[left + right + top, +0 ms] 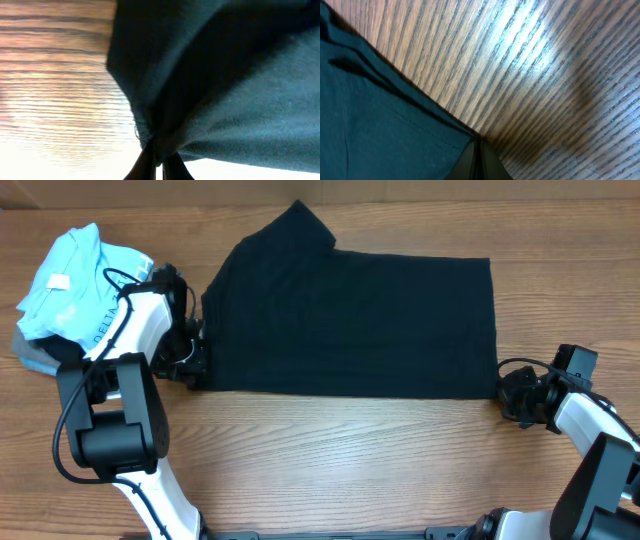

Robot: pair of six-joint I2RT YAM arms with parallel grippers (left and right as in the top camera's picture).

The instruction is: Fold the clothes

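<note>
Left wrist view: left tool pinched a bunched edge of the plain black cotton T-shirt; right tool was pressed shut on its hem corner. Fabric judged light, limp and not slippery, with the near corners best for gripping. Shirt lay flat on the wooden counter, long axis left-right, hem rightward, sleeve pointing far.

The left arm and right arm share white curved shells and boxy black joints. Thin black cables loop alongside. Left claw and right claw are black.
</note>
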